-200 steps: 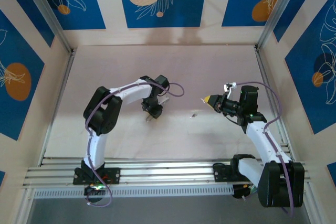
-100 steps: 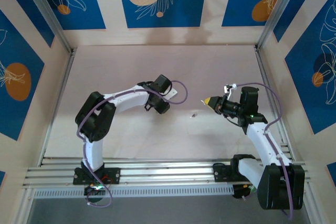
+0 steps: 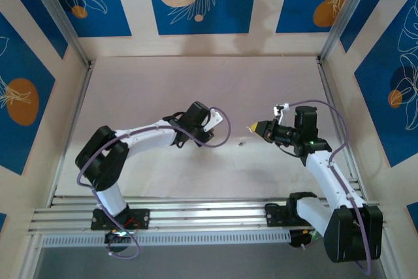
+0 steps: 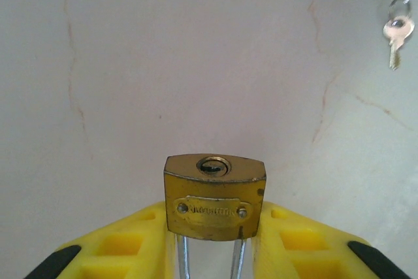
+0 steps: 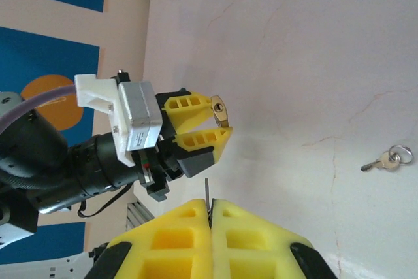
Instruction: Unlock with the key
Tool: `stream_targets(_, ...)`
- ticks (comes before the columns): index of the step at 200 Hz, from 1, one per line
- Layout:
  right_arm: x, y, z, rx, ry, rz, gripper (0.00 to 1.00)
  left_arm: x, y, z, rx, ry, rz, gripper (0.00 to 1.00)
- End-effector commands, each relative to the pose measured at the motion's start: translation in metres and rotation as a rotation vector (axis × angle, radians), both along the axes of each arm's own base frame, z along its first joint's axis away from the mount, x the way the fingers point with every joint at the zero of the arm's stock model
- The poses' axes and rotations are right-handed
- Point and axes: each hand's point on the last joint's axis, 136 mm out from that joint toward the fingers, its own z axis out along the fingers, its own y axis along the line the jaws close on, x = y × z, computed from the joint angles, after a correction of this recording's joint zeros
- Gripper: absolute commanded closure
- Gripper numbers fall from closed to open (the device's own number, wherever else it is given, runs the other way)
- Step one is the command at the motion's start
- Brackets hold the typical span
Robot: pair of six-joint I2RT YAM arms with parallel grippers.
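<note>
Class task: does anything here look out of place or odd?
One thing: a small key on a ring lies loose on the table, while the left gripper clamps the padlock and the right gripper pinches only a thin metal sliver.

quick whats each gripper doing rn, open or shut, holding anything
left gripper: shut on the brass padlock.
right gripper: shut on a thin metal piece, probably a key blade.

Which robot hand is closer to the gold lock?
Left. The left gripper is clamped on the padlock by the sides of its body, touching it. The right gripper faces it from across a gap.
</note>
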Motion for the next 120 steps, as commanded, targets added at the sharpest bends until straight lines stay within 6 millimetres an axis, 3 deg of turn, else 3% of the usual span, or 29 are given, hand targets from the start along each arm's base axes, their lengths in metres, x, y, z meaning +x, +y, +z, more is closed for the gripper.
stream_targets(1, -0.001, 0.007, 0.009, -0.044, -0.029, 0.040, 1.00, 0.005, -0.011, 0.035, -0.053, -0.141, -0.034, 0.70)
stream_targets(67, -0.001, 0.026, 0.022, -0.170, -0.095, 0.131, 1.00, -0.017, -0.024, 0.071, -0.101, -0.318, -0.136, 0.70)
stream_targets(120, -0.002, 0.034, 0.021, -0.267, -0.130, 0.175, 1.00, -0.030, -0.041, 0.093, -0.122, -0.421, -0.214, 0.70)
